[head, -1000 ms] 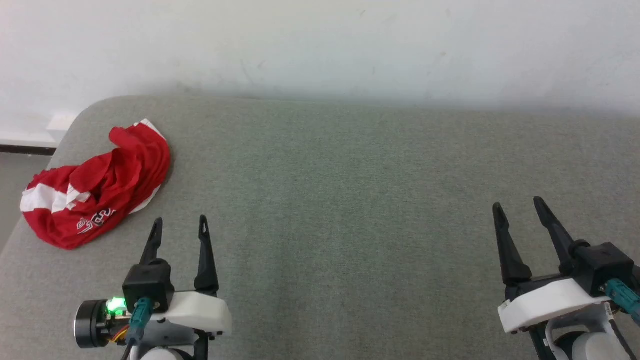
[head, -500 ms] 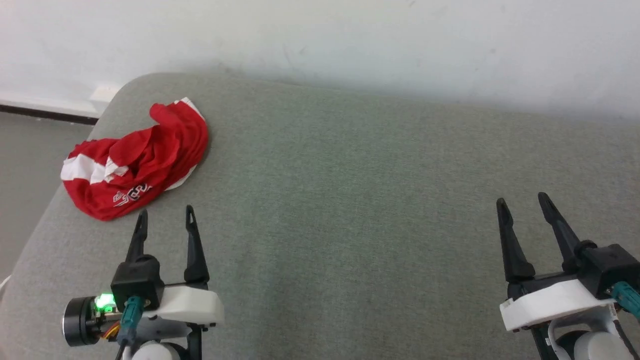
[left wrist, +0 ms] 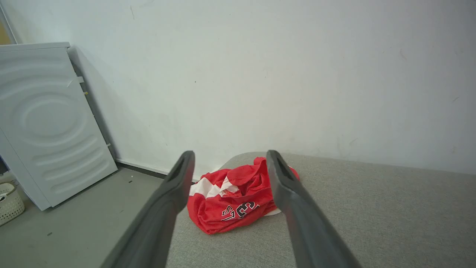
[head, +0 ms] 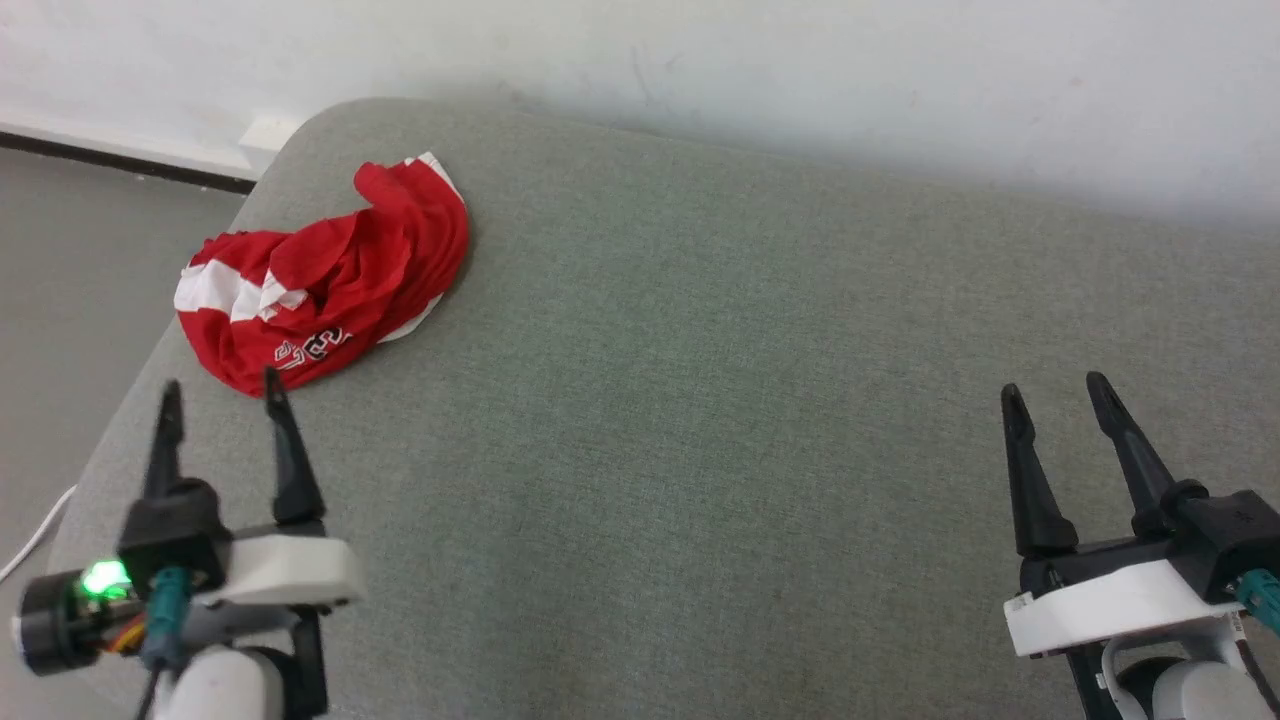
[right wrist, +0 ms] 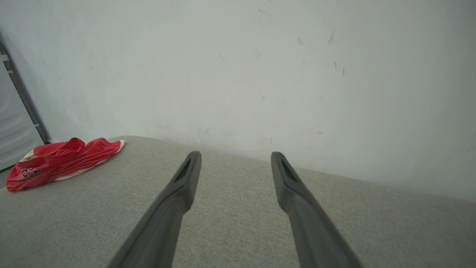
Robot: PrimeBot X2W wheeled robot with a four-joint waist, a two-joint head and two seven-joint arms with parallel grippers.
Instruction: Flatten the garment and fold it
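Left gripper (head: 220,380) swinging toward garment (head: 325,285), head turning too. Both jaws gaping, gripping nothing; right gripper (head: 1055,385) idling well apart. Garment lying crumpled at far-left corner of grey surface (head: 700,400), flattening and folding not started lol.

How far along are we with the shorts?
Done: nothing. The shorts lie crumpled at the far left corner of the grey surface. In hand: the left tool, open and empty, points at them; the right tool is open over bare surface. Remaining: grasp, flatten, fold.
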